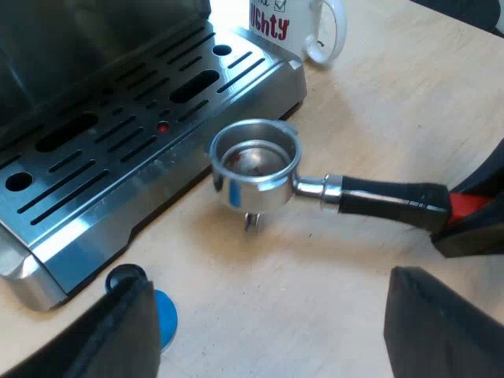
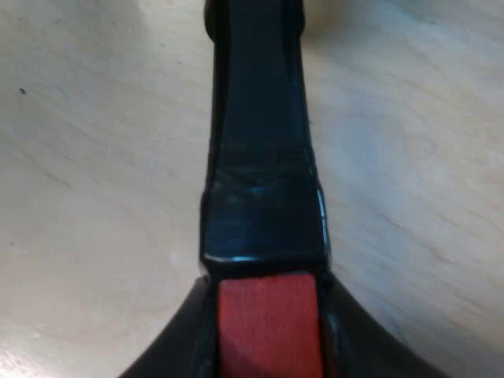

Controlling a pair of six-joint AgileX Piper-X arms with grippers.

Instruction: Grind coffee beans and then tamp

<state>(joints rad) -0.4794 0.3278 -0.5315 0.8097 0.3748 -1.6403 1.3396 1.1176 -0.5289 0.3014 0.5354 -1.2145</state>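
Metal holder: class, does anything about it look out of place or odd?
Nothing stands out. The metal holder is held just above the table beside the espresso machine, basket up, with the right end effector gripping its red handle end.

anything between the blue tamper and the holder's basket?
Nothing: bare table between the blue tamper and the holder, seen in the left wrist view.

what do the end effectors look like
The left end effector has two broad, blocky, matte black fingers with flat tops. The right end effector has two black fingers with smooth curved outer edges. No markings seen on either.
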